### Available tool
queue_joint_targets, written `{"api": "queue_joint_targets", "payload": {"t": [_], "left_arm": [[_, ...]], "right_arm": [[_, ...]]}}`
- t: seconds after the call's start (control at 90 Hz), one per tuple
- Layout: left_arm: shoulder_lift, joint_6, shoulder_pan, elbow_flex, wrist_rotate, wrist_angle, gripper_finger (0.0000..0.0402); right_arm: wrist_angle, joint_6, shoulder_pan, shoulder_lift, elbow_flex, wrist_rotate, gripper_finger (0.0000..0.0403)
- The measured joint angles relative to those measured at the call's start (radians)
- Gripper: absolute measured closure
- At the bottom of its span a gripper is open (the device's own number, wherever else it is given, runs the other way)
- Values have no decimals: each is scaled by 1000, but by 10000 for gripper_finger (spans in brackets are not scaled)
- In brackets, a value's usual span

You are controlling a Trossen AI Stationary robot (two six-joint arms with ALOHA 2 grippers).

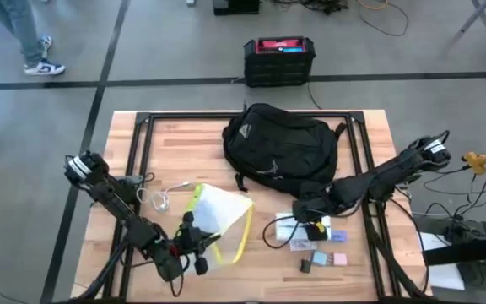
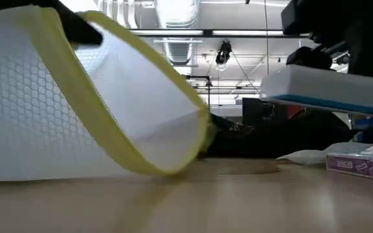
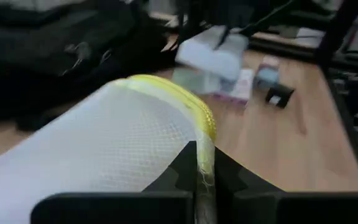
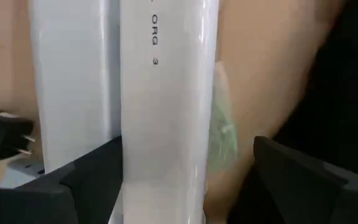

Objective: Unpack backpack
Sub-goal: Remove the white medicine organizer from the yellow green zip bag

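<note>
At the far middle of the counter (image 1: 369, 135) lies the backpack (image 1: 281, 148), slumped on its side with unpacked things spread out nearer. Just beside its near right edge, the right gripper (image 1: 310, 218) is clamped on a white box (image 4: 166, 112), carried clear of the small items (image 1: 317, 253) below, likely to be added there. Near left, the left gripper (image 3: 199, 186) pinches the yellow rim of a white mesh pouch (image 1: 218, 218), apparently holding it open.
</note>
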Motion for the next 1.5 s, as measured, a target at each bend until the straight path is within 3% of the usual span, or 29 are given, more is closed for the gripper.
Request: {"api": "queue_joint_targets", "payload": {"t": [0.367, 0.611, 0.911, 1.267, 1.5], "left_arm": [[5, 219, 125, 0, 4, 118, 402], [4, 341, 222, 1, 121, 219, 402], [-74, 592, 232, 132, 172, 178, 402], [10, 439, 274, 148, 185, 60, 402], [45, 311, 283, 148, 174, -75, 402]], "right_arm": [[76, -6, -6, 41, 17, 65, 82], [73, -54, -41, 133, 17, 28, 78], [75, -45, -111, 243, 68, 22, 87], [72, -108, -113, 214, 218, 122, 100], [72, -128, -111, 155, 234, 118, 110]]}}
